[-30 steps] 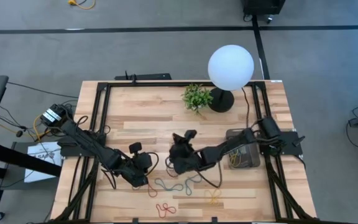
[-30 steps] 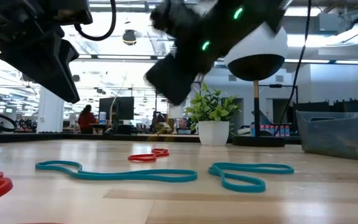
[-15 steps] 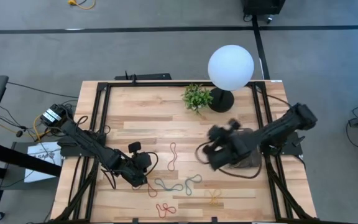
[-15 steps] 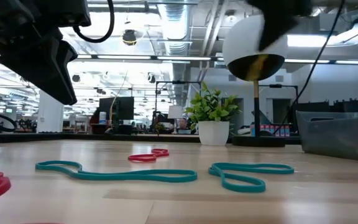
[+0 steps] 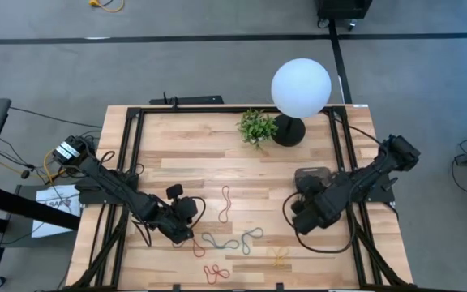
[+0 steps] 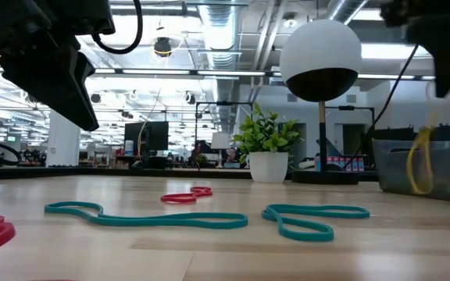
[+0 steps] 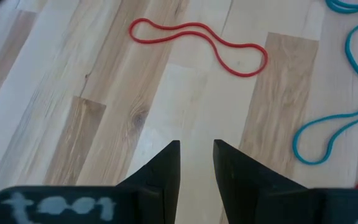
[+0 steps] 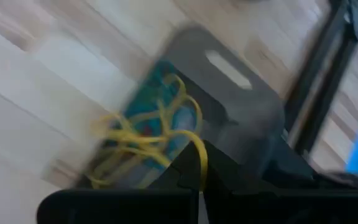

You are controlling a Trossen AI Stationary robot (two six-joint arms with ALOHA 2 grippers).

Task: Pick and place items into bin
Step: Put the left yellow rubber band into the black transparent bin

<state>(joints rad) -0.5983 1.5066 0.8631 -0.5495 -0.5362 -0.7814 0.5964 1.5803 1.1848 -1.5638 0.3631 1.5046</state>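
Rubber-band items lie on the near middle of the table: a red band (image 5: 225, 203), teal bands (image 5: 232, 242), another red one (image 5: 215, 272) and a yellow one (image 5: 278, 258). My left gripper (image 5: 183, 225) hovers open just left of them, with bare wood between its fingers (image 7: 196, 167); a red band (image 7: 197, 38) lies ahead of it. My right gripper (image 5: 298, 217) is over the grey bin (image 5: 308, 173) at the right, shut on a yellow band (image 6: 420, 160). The bin (image 8: 229, 93) holds more yellow and teal bands (image 8: 151, 140). My right gripper pinches one strand of the yellow band (image 8: 201, 163) between its two shut fingertips. The fingers come from above, slanting down. The band hangs slack below them, its lower loop (image 6: 419, 168) down at the bin's height; whether it rests on the bands inside I cannot tell.
A white globe lamp (image 5: 301, 88) on a black round base and a small potted plant (image 5: 256, 126) stand at the far edge. Black rails (image 5: 128, 162) run along the table's left and right sides.
My right gripper has swung from the table's middle toward the right edge and upward, its wrist rolling and tipping downward, and now hangs over the bin with the yellow band dangling below. The red band it stood over lies uncovered.
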